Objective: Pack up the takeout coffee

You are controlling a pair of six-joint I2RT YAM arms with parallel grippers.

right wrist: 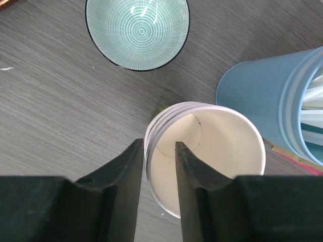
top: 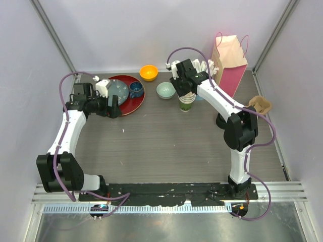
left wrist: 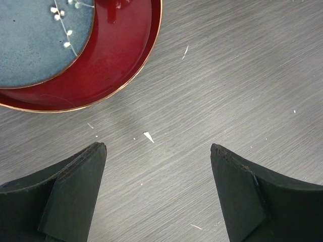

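Observation:
The takeout coffee cups (top: 186, 104) stand nested in a stack on the table, green-patterned outside. From above, the cups (right wrist: 222, 146) show a cream, empty inside and three rims. My right gripper (top: 184, 94) is down over the stack. In the wrist view the right gripper (right wrist: 158, 142) straddles the stack's left wall, one finger outside against the rims and one inside, jaws drawn narrow on it. My left gripper (top: 115, 108) hovers by the red tray. Its wrist view shows the left gripper (left wrist: 157, 146) wide open over bare table.
A pink paper bag (top: 229, 63) stands at the back right. A light-blue cup of white sticks (right wrist: 267, 96) is close beside the stack, and a teal bowl (right wrist: 137, 33) just left of it. The red tray (top: 136, 104) holds a blue plate (left wrist: 35, 40) and a dark blue mug (top: 136, 89). An orange bowl (top: 148, 72) sits behind.

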